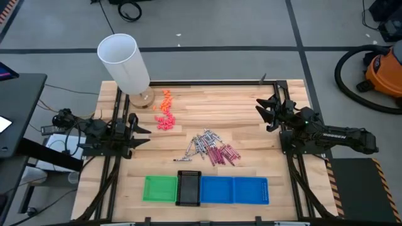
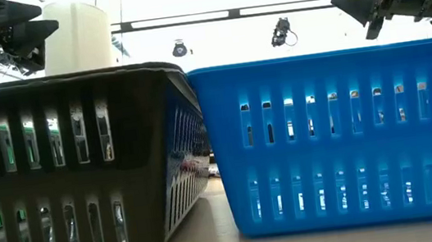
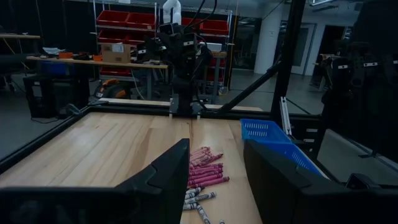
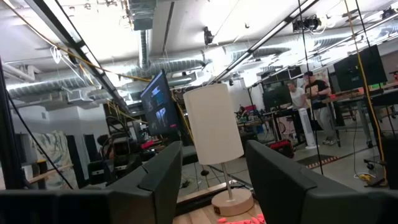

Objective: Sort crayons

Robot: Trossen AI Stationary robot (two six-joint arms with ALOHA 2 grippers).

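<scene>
- The left gripper [image 1: 139, 130] hangs over the table's left side with its jaws parted and nothing between them.
- The crayons [image 1: 210, 148] lie in 1 loose heap at mid-table, well apart from the left jaws and ahead of their tips, toward the right arm.
- In the heap, the grey-silver sticks lie nearer the left jaws and the magenta ones on the far side of them.
- Just ahead of the left jaws, off to the side nearer the lamp [image 1: 127, 64], sit small orange and pink lumps [image 1: 165, 113].
- In front of the heap stands a row of trays: a green tray [image 1: 159, 189], a black tray [image 1: 188, 188] and two blue trays [image 1: 234, 190].
- The right gripper [image 1: 262, 108] hovers over the table's right far corner, jaws part open and empty; the crayons lie well apart from its tips, toward the table's near side.
- White lettering runs along the right arm's forearm, too small to read.
- The left wrist view looks between its own fingers [image 3: 163, 175] at the crayons [image 3: 203, 176] and the right arm beyond.
- The right wrist view shows the lamp [image 4: 214, 127] and the room, but no crayons.
- The low view shows the black tray [image 2: 73, 163] and blue tray [image 2: 341, 134] walls close up.
</scene>
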